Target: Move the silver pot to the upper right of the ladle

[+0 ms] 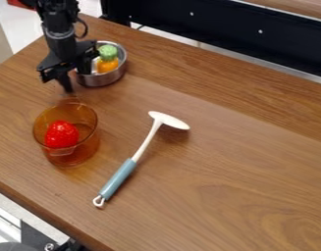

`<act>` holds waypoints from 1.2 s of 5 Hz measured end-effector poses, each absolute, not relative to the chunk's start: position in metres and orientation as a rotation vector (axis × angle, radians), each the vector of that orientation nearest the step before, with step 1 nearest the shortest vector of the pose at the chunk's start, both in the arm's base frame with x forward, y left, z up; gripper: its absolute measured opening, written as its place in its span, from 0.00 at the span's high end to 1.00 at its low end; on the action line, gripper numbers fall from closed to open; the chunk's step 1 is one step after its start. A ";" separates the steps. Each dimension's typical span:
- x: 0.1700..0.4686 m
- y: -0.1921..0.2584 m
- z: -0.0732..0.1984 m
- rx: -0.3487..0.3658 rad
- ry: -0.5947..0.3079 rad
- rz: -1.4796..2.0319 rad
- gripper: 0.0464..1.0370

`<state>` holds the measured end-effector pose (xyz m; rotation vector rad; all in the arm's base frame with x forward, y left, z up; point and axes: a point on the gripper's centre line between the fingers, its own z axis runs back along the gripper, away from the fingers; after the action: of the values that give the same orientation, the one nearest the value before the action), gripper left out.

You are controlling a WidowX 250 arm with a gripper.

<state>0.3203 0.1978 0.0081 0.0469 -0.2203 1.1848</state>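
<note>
- One silver pot [105, 79], far left part of the wooden table [248, 171], upright, well apart from the ladle [142, 147]; from where I'm standing it's left of the ladle's head and farther off.
- Inside pot: orange and green item [107, 64], orange part low, green part on top. Something whitish beside it, can't tell what.
- Black gripper [77, 82] at the pot's left side, hanging down from the arm [58, 29], which comes in at the far left. Fingers apart, one low and left outside the pot, the other up by the pot's left rim. Can't tell from here if that one touches the rim.
- Ladle: white head and neck, blue-grey grip, white loop at the end. Lies near mid-table on a slant, head far and right, loop near and left.
- Clear amber cup [91, 137], left side, nearer than the pot, between gripper and table's near left edge. Upright, left of the ladle, apart from it.
- Red strawberry [61, 134] in the cup.
- Long black beam [195, 17] beyond the table's far edge, running to the right.
</note>
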 end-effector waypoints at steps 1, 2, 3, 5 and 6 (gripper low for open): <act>0.324 0.195 0.009 0.026 -0.227 1.163 0.84; 0.329 0.191 0.011 0.018 -0.229 1.136 0.96; 0.345 0.183 0.021 -0.019 -0.252 1.084 0.98; 0.372 0.132 0.031 -0.167 -0.299 0.852 0.99; 0.378 0.094 0.046 -0.248 -0.296 0.731 0.99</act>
<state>0.3781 0.0945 0.0464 -0.2478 -0.2956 0.7313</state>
